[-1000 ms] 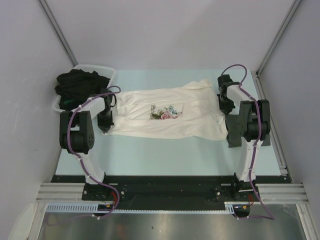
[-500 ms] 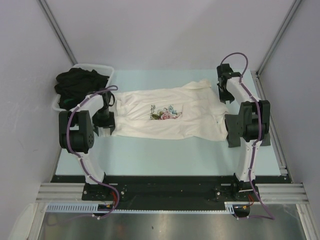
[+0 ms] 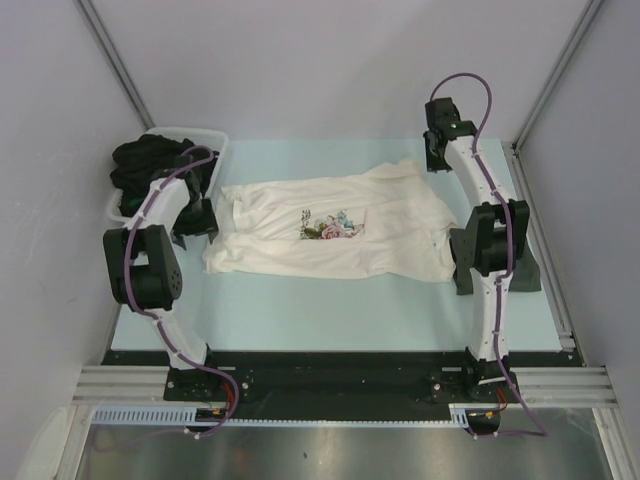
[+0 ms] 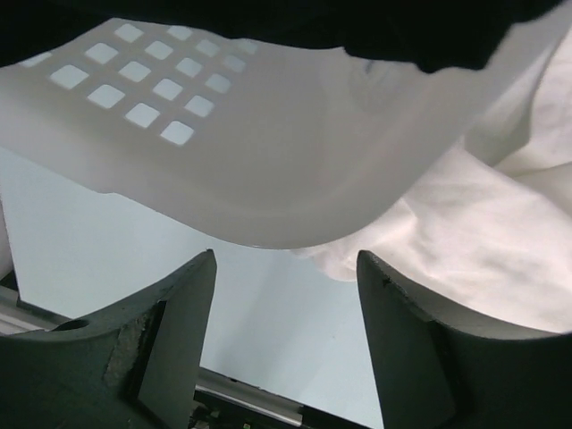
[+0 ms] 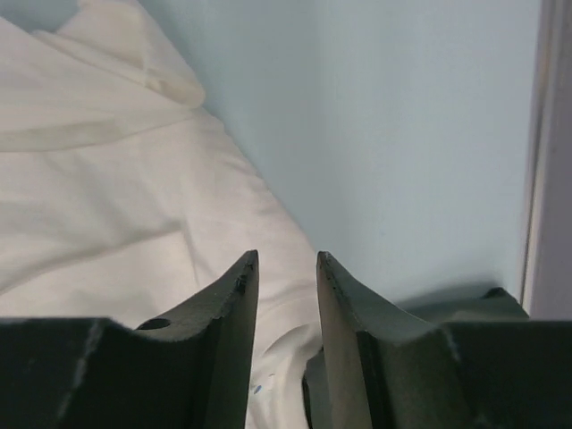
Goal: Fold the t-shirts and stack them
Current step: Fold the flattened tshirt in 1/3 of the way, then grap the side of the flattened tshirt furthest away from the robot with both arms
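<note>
You have the cream t-shirt [image 3: 330,228] spread out on the table [image 3: 330,300], rose print facing up, its edges a little rumpled. Just past the shirt's far left corner sits the white tub [image 3: 218,143], with a heap of dark t-shirts [image 3: 150,165] piled inside. Your left gripper [image 4: 286,256] hangs at the shirt's left end, close under the tub's wall, its 2 jaws released and wide apart with nothing between them. Your right gripper [image 5: 287,256] hovers over the shirt's far right corner, beside the sleeve, its 2 jaws parted by a narrow gap and clamping no cloth.
</note>
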Motion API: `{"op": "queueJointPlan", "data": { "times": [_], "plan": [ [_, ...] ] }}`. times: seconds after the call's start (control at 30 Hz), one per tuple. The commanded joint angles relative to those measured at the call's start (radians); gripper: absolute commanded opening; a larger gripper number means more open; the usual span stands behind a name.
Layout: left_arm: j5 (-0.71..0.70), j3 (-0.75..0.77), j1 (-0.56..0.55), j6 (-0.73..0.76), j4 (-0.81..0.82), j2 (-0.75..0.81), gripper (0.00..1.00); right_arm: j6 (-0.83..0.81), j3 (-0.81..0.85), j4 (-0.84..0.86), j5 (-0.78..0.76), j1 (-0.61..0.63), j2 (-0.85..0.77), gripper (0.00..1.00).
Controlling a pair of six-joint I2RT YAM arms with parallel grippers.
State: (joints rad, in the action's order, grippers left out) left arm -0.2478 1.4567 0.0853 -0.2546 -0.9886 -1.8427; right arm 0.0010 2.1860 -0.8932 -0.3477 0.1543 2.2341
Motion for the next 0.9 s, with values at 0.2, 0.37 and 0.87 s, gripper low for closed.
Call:
{"op": "queueJointPlan", "data": {
  "times": [0.2, 0.37, 0.87],
  "plan": [
    [0.168, 0.03, -0.067, -0.028, 0.042, 0.098, 0.7, 0.047, 0.19, 0.089, 0.15, 0.027, 0.154, 0.39],
    [0.17, 0.06, -0.168, -0.038, 0.038, 0.151, 0.7, 0.053, 0.247, 0.151, 0.187, 0.034, 0.219, 0.4],
    [0.168, 0.073, -0.231, -0.022, 0.025, 0.207, 0.7, 0.001, 0.258, 0.232, 0.208, 0.047, 0.306, 0.45]
  ]
}}
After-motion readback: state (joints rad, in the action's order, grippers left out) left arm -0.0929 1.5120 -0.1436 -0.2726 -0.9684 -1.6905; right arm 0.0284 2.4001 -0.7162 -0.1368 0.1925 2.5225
